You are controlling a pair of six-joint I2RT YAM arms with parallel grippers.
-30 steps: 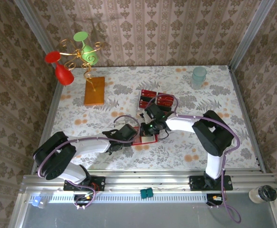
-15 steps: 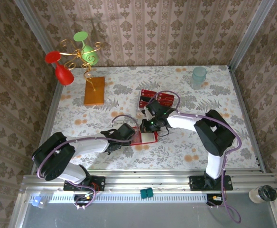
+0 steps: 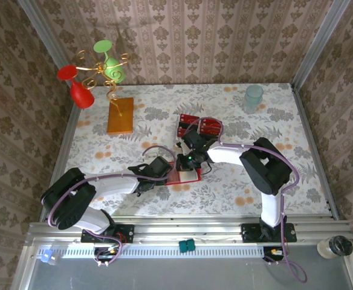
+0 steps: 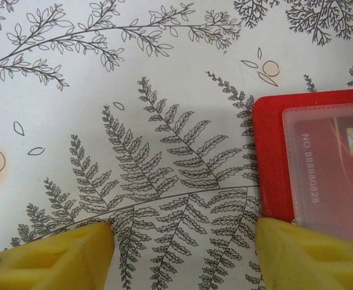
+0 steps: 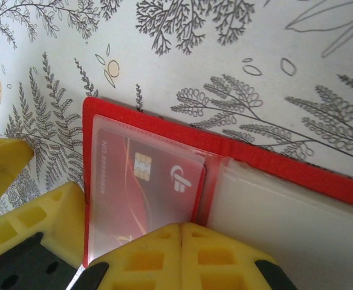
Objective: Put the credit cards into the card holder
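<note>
**Mid-counter: holder lies open with one card pocketed, both grippers at it**

In the middle of the counter (image 3: 243, 194), a little toward the near side, the holder (image 3: 178, 179) lies opened flat, its red rim framing pale clear pockets. One card (image 5: 143, 190) sits inside the left pocket, its chip and white logo showing through the plastic. The right pocket (image 5: 285, 220) shows only a pale sheen.

The left gripper (image 3: 168, 174) comes in from the left with its jaws partly open and nothing between them. In its wrist view the two yellow fingers (image 4: 61, 263) straddle bare fern-print counter. The right-hand finger overlaps the holder's near left corner, though whether it presses down cannot be told.

The right gripper (image 3: 189, 164) reaches in from the right, its fingers closed tip to tip with nothing visibly caught between them. In its wrist view the closed tips sit over the near edge of the pocketed card, by the fold between the two pockets.

The remaining cards (image 3: 199, 126) lie in a red group just beyond the holder on the far side, close to it but apart, partly behind the right arm's cable. An orange-brown slab (image 3: 120, 115) lies at the far left of the counter. A gold stand (image 3: 107, 84) rising from it carries a red and a green glass. A pale cup (image 3: 254, 96) stands at the far right.
</note>
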